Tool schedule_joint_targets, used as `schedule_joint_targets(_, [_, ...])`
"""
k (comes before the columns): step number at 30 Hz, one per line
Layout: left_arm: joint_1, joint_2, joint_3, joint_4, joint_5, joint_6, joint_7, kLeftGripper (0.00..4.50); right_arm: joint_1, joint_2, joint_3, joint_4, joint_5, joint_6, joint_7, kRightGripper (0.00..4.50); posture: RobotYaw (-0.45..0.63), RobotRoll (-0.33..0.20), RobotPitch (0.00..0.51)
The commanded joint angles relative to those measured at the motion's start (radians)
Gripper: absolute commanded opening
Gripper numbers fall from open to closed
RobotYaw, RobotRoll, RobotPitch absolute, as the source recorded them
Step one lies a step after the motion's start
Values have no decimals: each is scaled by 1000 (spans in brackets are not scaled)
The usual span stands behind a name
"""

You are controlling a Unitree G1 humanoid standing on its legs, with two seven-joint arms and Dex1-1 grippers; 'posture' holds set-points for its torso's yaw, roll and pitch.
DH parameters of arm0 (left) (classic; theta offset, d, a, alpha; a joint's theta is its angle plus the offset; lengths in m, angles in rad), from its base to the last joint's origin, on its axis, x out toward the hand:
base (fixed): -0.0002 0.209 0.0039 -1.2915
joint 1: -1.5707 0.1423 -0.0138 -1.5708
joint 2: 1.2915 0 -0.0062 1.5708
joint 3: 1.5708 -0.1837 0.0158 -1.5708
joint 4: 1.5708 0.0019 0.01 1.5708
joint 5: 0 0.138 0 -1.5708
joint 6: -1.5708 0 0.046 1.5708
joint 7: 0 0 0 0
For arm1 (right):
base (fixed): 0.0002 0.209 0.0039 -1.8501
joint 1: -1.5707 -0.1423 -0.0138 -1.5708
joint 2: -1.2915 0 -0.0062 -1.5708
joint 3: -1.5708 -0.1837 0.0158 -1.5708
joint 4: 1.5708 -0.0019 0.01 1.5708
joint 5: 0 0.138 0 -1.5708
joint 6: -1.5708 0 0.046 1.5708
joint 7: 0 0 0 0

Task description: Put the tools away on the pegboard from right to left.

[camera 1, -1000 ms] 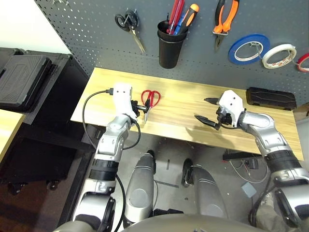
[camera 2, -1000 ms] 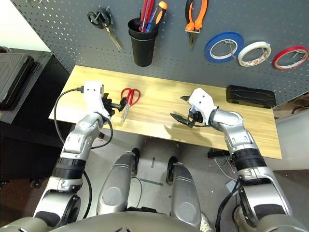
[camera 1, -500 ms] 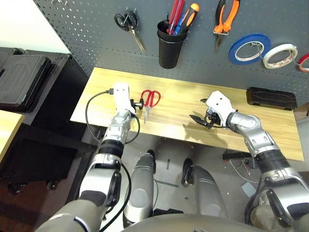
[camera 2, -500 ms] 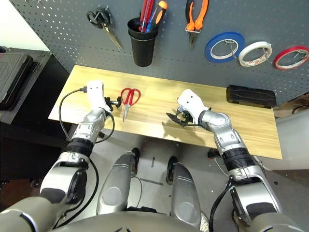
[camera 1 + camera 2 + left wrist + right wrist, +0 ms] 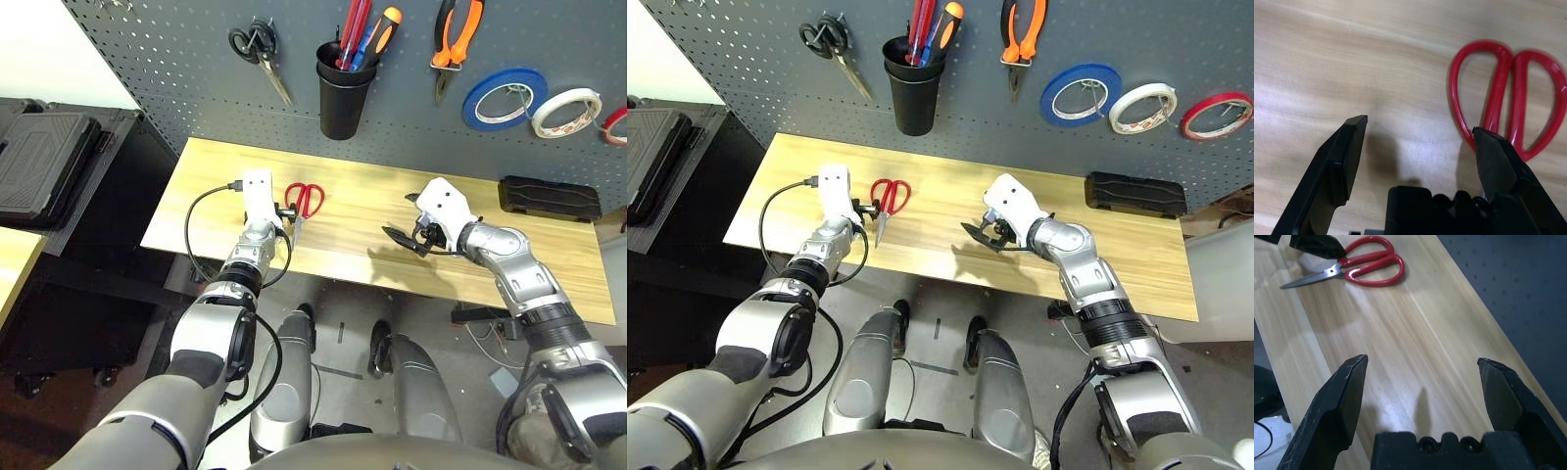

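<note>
The red-handled scissors (image 5: 887,201) lie flat on the wooden table (image 5: 950,191), blades pointing toward the near edge, the only tool not yet on the pegboard (image 5: 754,59). The left gripper (image 5: 865,208) stands wide open and holds nothing, one finger (image 5: 1498,161) just beside a handle loop. The right gripper (image 5: 982,231) is also spread wide and empty, well apart from the scissors.

Risks, as judged: the scissors are thin, flat steel with smooth glossy loops on a smooth, lightly grained board, so closing fingers may push them along rather than lift them. A grip on one loop alone could let the blades swing open.

On the dark perforated panel already hang the orange-and-black pliers (image 5: 1015,34), red tape ring (image 5: 1215,116) and, in the black cup (image 5: 914,93), the screwdriver (image 5: 945,24).
</note>
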Motion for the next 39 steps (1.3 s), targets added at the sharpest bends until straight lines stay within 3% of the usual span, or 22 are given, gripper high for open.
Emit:
schedule_joint_targets(1, [1, -20, 4, 48, 10, 13, -2, 4473, 15, -20, -5, -31, 4, 26, 4, 4500, 204, 0, 280])
schedule_joint_targets(3, [0, -26, -1, 56, 16, 22, -7, 4473, 17, -28, -4, -43, 6, 32, 10, 4500, 204, 0, 280])
schedule_joint_targets(6, [0, -35, -2, 60, 17, 36, -12, 3826, 29, -57, 4, -66, 25, 40, 63, 4500, 199, 0, 276])
schedule_joint_targets(16, [35, -46, -16, 51, 31, 53, -29, 65, 17, -104, 20, -45, 43, 47, 166, 4500, 214, 0, 279])
schedule_joint_targets(28, [92, -53, 29, -64, -19, -16, -82, 24, -13, -83, 23, 15, 42, -18, 172, 4500, 238, 0, 281])
schedule_joint_targets(33, [192, -52, 32, -268, -39, -100, -125, 24, -37, -73, -3, 80, 70, -109, 187, 4500, 275, 0, 283])
schedule_joint_targets(39, [399, -83, 18, -726, -118, -24, -202, 24, -58, -85, -27, 174, 103, -207, 227, 4500, 314, 0, 282])
